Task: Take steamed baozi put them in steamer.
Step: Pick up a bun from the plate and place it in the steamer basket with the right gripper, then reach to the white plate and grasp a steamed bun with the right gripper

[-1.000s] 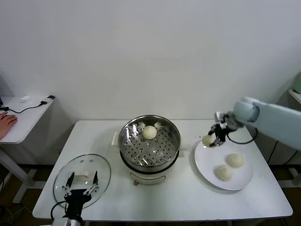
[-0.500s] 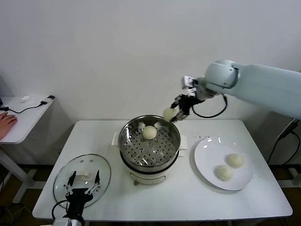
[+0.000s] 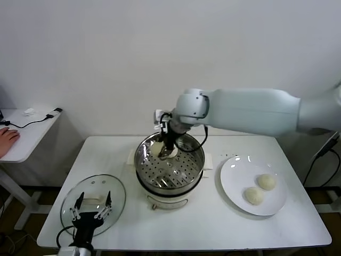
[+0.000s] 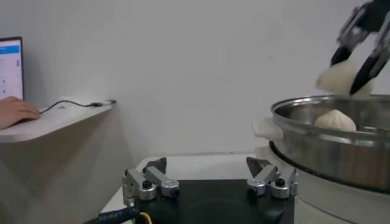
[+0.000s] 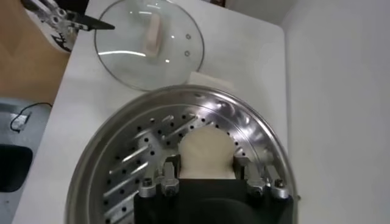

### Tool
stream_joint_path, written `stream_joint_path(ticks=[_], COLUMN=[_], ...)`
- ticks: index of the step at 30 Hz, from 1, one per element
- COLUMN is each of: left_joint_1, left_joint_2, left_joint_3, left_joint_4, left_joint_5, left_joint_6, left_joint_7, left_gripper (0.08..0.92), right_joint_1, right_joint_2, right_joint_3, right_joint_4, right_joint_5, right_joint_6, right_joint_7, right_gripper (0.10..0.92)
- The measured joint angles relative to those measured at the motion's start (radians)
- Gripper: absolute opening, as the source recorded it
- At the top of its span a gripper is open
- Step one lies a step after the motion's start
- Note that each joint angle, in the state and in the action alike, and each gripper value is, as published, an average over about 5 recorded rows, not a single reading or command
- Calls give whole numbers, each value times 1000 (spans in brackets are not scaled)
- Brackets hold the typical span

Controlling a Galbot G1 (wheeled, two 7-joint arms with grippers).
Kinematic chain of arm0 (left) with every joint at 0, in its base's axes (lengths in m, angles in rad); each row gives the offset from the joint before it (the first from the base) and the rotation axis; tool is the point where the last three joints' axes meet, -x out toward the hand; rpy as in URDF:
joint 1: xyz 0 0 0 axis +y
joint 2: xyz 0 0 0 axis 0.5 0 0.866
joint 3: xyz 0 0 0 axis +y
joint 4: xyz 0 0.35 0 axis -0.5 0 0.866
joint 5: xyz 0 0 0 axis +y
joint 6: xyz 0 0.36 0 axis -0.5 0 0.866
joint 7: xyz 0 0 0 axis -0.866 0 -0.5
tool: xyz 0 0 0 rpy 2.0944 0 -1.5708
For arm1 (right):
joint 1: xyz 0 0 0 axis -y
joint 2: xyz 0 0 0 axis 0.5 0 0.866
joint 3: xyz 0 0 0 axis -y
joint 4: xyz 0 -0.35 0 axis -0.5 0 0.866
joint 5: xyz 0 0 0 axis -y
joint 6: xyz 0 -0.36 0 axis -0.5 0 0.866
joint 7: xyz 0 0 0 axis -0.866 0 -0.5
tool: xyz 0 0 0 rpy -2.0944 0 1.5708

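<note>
I have the right pincer closed on one steamed baozi, holding it above the steamer, over the back-left part of the perforated floor. In the right wrist view the bun sits squarely between the two fingers with the holed floor directly beneath it, so the move I judge to be next is almost purely downward: lower, then let go.

What matters is the neighbour. A second bun already rests on the steamer floor at the back, just beside and partly hidden behind the one I carry in the head view. In the left wrist view the carried bun hangs clearly above the rim and above that resting bun, slightly to its side. I cannot tell whether the two overlap in plan, so I would bias the drop toward the open floor in front rather than straight down.

Two more buns wait on the white plate to the robot's right, well apart from the steamer, so the right arm is the nearer one for them too.

The left pincer is open and idle, held well above the near edge of the tabletop by the glass lid.
</note>
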Motion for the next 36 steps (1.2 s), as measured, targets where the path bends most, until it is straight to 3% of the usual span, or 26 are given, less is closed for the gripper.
stream_joint_path(ticks=[15,24,36], left_joint_1=[-6,-6,-15], left_joint_2=[6,5,10], left_joint_3=[-1,2,-10], left_joint_4=[1,3,-4], left_joint_5=[-2,-2,-12], left_joint_6=[1,3,7], left_joint_7=[0,0,2], left_gripper=[823,823,823], right_joint_1=[-127,-122,53], right_joint_2=[101,94,-114], right_joint_3=[9,14,17], right_joint_4=[-121,-125,-78], right_joint_5=[-50,-81,-159], right_joint_6=[-19,8,178], right_joint_7=[46,16,-213], right_gripper=[586,795,823])
